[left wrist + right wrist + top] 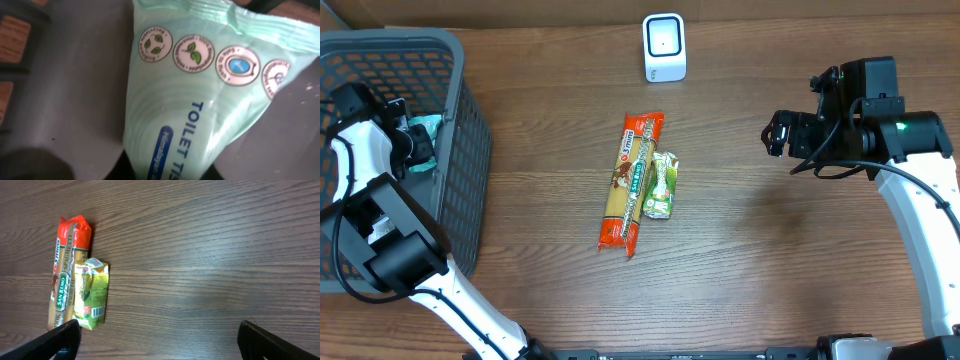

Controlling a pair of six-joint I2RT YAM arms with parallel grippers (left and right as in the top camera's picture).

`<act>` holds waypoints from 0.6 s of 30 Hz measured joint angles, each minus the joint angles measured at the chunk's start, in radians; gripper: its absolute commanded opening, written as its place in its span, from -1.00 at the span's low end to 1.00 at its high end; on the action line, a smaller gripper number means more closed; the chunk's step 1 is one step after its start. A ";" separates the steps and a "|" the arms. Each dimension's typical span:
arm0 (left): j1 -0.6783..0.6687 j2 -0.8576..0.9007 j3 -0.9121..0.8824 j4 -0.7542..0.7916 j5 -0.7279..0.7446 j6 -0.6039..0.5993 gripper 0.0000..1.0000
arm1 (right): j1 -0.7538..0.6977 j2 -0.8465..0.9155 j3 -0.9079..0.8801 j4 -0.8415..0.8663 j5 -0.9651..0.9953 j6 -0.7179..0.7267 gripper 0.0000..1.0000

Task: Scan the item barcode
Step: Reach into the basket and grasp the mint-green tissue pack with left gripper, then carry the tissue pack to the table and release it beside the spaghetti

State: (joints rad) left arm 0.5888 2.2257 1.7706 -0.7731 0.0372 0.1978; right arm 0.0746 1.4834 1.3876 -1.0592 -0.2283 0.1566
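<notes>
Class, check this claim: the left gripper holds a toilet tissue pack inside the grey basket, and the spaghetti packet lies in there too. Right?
Wrong on one point: the spaghetti packet lies on the table, outside the grey basket, as the overhead view shows. The left gripper does hold the toilet tissue pack inside the basket.

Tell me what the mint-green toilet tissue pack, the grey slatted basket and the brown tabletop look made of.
Mint-green toilet tissue pack: thin glossy plastic film, crinkled at its seal. Grey slatted basket: moulded matte plastic, probably. Brown tabletop: wood or wood-look laminate; grain lines show.
</notes>
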 measured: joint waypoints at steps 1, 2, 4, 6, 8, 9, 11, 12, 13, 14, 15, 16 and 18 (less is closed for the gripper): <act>0.000 0.000 0.003 -0.003 0.004 0.001 -0.92 | 0.000 0.000 0.000 0.000 0.000 -0.001 1.00; 0.000 0.000 0.004 -0.008 0.007 0.001 -0.91 | 0.000 0.000 0.000 0.000 0.000 0.000 1.00; 0.000 0.000 0.007 -0.028 0.013 0.001 -0.91 | 0.000 0.000 0.000 0.000 0.000 0.000 1.00; 0.000 0.000 0.016 -0.060 0.017 0.001 -0.92 | 0.000 0.000 0.000 0.001 0.000 0.000 1.00; 0.000 -0.004 0.021 -0.093 0.021 -0.001 -0.92 | 0.000 0.000 0.000 0.003 0.000 0.000 1.00; 0.000 -0.007 0.022 -0.112 0.023 -0.006 -0.91 | 0.000 0.000 0.000 0.005 0.000 0.000 1.00; 0.000 -0.018 0.027 -0.151 0.024 -0.024 -0.91 | 0.000 0.000 0.000 0.011 0.000 0.000 1.00; 0.000 -0.028 0.033 -0.172 0.023 -0.039 -0.92 | 0.000 0.000 0.000 0.012 0.000 0.000 1.00; 0.000 -0.046 0.043 -0.192 0.024 -0.054 -0.91 | 0.000 0.000 0.000 0.011 0.000 0.000 1.00; 0.000 -0.066 0.055 -0.207 0.024 -0.070 -0.92 | 0.000 0.000 0.000 0.011 0.000 0.000 1.00; 0.000 -0.096 0.073 -0.222 0.026 -0.087 -0.92 | 0.000 0.000 0.000 0.011 0.000 0.000 1.00; 0.000 -0.132 0.092 -0.235 0.028 -0.100 -0.91 | 0.000 0.000 0.000 0.011 0.000 0.000 1.00; -0.003 -0.220 0.134 -0.262 0.038 -0.121 -0.92 | 0.000 0.000 0.000 0.012 0.000 0.000 1.00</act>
State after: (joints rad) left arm 0.5858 2.0060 1.9041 -1.0348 0.0750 0.0772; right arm 0.0746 1.4834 1.3876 -1.0473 -0.2283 0.1566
